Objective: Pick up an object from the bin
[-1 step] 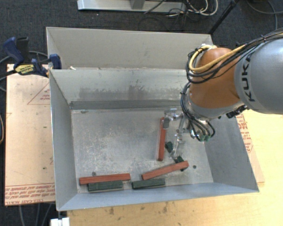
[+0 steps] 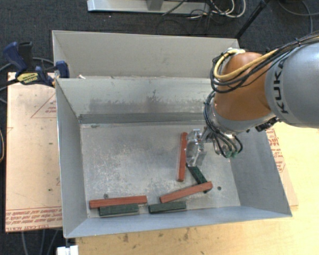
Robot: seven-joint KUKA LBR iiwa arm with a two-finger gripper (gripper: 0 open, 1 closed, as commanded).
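Closest to us, against the front wall of the bin (image 2: 68, 158), we see a left green bar (image 2: 118, 210) and a right green bar (image 2: 167, 207) lying flat, with a flat red bar (image 2: 118, 201) just behind the first and a tilted red bar (image 2: 186, 192) just behind the second. Farther back, right of the floor's middle, the gripper (image 2: 194, 152) hangs low just beside a lengthwise red bar (image 2: 182, 155), over the upper end of a slanted green bar (image 2: 198, 174) that runs down to the tilted red bar. We cannot tell whether its jaws are spread or pressed together.
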